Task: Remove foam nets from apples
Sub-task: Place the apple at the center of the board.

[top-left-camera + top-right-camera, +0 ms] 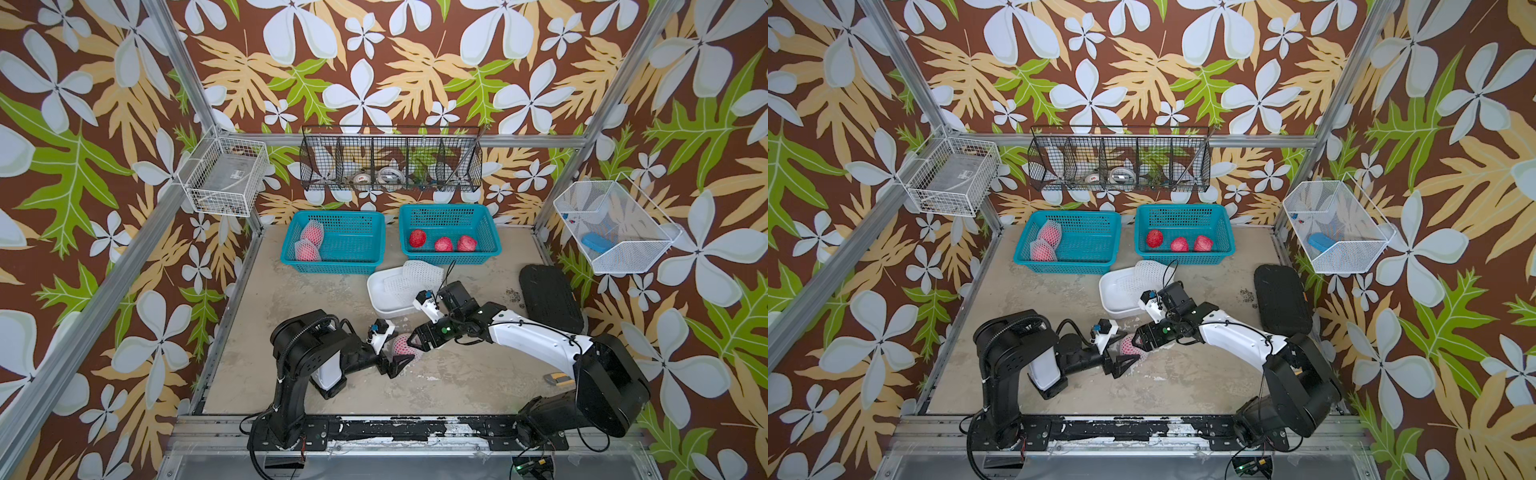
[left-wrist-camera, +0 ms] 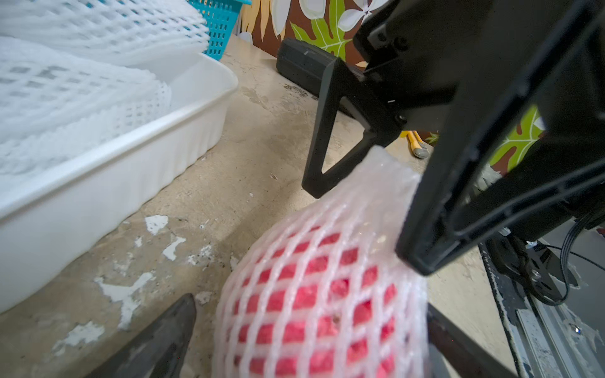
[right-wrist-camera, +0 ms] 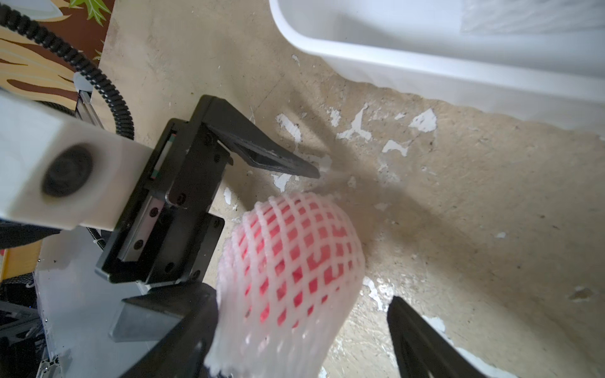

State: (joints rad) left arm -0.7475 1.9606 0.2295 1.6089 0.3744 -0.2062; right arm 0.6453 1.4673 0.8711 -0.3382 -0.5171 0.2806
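One apple in its foam net (image 1: 402, 345) (image 1: 1128, 345) lies on the table between both grippers. My left gripper (image 1: 395, 354) (image 2: 311, 304) is open and straddles the apple (image 2: 320, 294); a gap shows beside one finger (image 2: 157, 337). My right gripper (image 1: 412, 340) (image 3: 302, 296) is open around the net's tapered end (image 3: 271, 330); one finger (image 3: 412, 330) stands apart from it. Two netted apples (image 1: 308, 243) lie in the left teal basket (image 1: 357, 266). The right teal basket (image 1: 478, 216) holds three bare apples (image 1: 443, 244). Loose foam nets (image 1: 415, 274) fill a white tub (image 1: 376, 291).
A black pad (image 1: 548, 299) lies at the table's right side and a yellow-handled tool (image 1: 559, 379) near the right arm. Wire baskets hang on the left (image 1: 224, 178), back (image 1: 390, 160) and right (image 1: 615, 226) walls. The white tub stands just behind the grippers.
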